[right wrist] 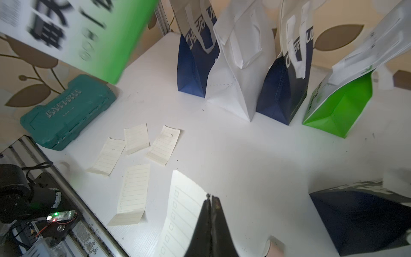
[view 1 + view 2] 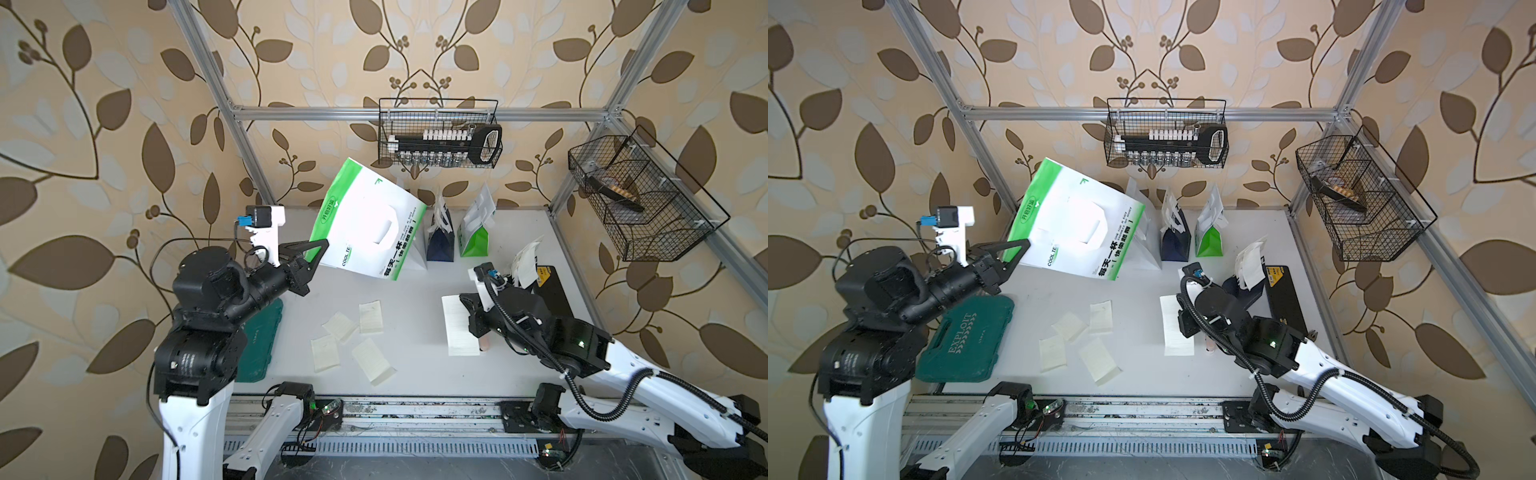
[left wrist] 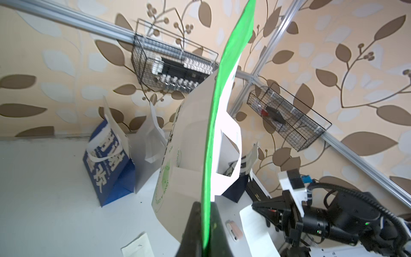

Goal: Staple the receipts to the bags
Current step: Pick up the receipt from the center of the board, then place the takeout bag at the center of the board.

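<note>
- The left end effector (image 2: 319, 250) is clamped on the green side edge of a green-and-white bag (image 2: 365, 216). In the left wrist view its fingers (image 3: 193, 231) close on the green strip from both sides.
- This bag hangs tilted, clear of the bench (image 2: 415, 374), above its rear left part. Its printed face is turned toward both top views, with the white handle flat against that face.
- The right end effector (image 1: 210, 200) has its jaws together on the edge of a long receipt (image 1: 184, 209). The slip curls and sits raised over the front right of the bench.
- At mid-bench, four loose receipts (image 2: 371, 316) lie flat in a cluster between the arms, apart from both end effectors.
- At the rear, a first navy bag (image 1: 191, 73), a white bag (image 1: 233, 89), a second navy bag (image 1: 282, 95) and a green bag (image 1: 340, 106) stand upright side by side, handles up.
- A third navy bag (image 1: 367, 220) lies near the right end effector, beside a black box (image 2: 1283, 299).
- A small pink object (image 1: 274, 248) sits just beside the long receipt.
- A teal case (image 2: 967, 345) lies at the front left, partly under the left arm.
- All the receipts are cream with faint ruled lines; the long receipt also shows a column of small boxes.
</note>
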Motion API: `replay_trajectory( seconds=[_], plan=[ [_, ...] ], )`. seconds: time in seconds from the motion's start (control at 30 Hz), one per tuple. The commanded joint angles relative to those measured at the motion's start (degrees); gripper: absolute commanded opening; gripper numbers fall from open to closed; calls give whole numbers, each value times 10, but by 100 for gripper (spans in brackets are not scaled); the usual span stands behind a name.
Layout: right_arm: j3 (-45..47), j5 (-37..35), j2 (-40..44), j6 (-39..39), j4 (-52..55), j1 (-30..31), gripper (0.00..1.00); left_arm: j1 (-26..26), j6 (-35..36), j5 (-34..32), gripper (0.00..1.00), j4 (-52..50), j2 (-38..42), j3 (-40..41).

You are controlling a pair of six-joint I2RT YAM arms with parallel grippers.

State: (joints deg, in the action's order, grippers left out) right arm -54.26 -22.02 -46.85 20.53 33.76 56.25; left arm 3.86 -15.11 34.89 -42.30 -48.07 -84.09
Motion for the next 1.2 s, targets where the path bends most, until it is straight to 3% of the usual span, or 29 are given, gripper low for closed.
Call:
replay_trajectory(
  seconds=[0.0,0.1,0.3,0.6,0.9,1.17],
  plan=[
    [-16,-27,41,-27,28,0,0,15,-6,112,0,82,-25,41],
    [-25,-29,64,-40,38,0,0,60,7,116,0,108,-44,75],
    [-23,-28,95,-51,27,1,0,223,128,-4,0,37,-134,70],
    [13,49,79,-75,-32,0,0,237,262,27,0,-17,-185,100],
    [32,164,-24,-155,-170,1,0,265,278,-1,0,-36,-206,113],
    [34,157,-53,-183,-206,-1,0,291,274,-56,0,-27,-208,130]
  ],
)
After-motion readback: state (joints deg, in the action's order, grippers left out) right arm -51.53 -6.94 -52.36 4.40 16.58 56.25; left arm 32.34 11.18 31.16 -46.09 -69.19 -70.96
